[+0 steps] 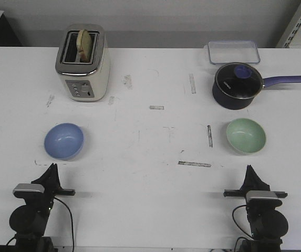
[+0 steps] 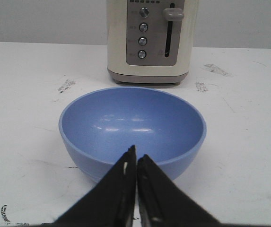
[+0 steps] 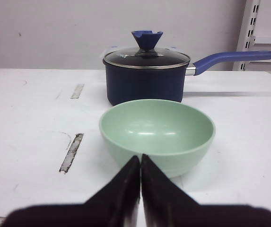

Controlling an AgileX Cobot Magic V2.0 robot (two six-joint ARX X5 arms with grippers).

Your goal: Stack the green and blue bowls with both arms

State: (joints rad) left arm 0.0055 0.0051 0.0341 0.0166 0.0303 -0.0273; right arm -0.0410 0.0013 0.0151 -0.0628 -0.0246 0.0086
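Observation:
The periwinkle blue bowl (image 1: 64, 140) sits upright on the white table at the left; it also fills the left wrist view (image 2: 133, 127). The mint green bowl (image 1: 246, 136) sits upright at the right, also seen in the right wrist view (image 3: 157, 133). My left gripper (image 1: 51, 167) is shut and empty, just short of the blue bowl, with its tips (image 2: 136, 156) pointing at it. My right gripper (image 1: 249, 169) is shut and empty, just short of the green bowl, as the right wrist view (image 3: 140, 160) shows.
A cream toaster (image 1: 83, 63) with bread stands behind the blue bowl. A dark navy saucepan (image 1: 238, 85) with a glass lid and long handle stands behind the green bowl. A clear plastic lid (image 1: 233, 51) lies at the back right. Tape marks dot the table.

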